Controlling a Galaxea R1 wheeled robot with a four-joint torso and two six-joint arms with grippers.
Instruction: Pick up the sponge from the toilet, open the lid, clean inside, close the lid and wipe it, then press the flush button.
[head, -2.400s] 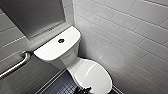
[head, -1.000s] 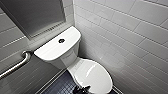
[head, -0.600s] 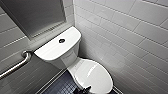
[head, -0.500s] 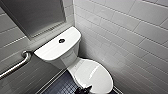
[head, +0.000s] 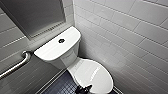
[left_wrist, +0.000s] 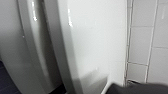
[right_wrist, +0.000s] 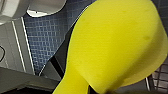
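Note:
The white toilet (head: 62, 53) stands in a tiled corner with its lid (head: 95, 75) down over the bowl. The dark round flush button (head: 61, 40) sits in the middle of the flat tank top. My left gripper (head: 83, 88) shows as a dark shape at the lid's near edge, open. Its wrist view looks closely along the glossy lid (left_wrist: 95, 45) and the bowl's side (left_wrist: 15, 62). The yellow sponge (right_wrist: 112, 42) looms large in the right wrist view, pinched at its narrow end by my right gripper (right_wrist: 86, 90), above the blue floor.
White tiled walls (head: 130, 37) close in right of the toilet and behind it. A metal grab bar (head: 15, 66) runs along the left wall under a grey panel (head: 35, 15). Dark blue mosaic floor (head: 62, 86) lies left of the bowl.

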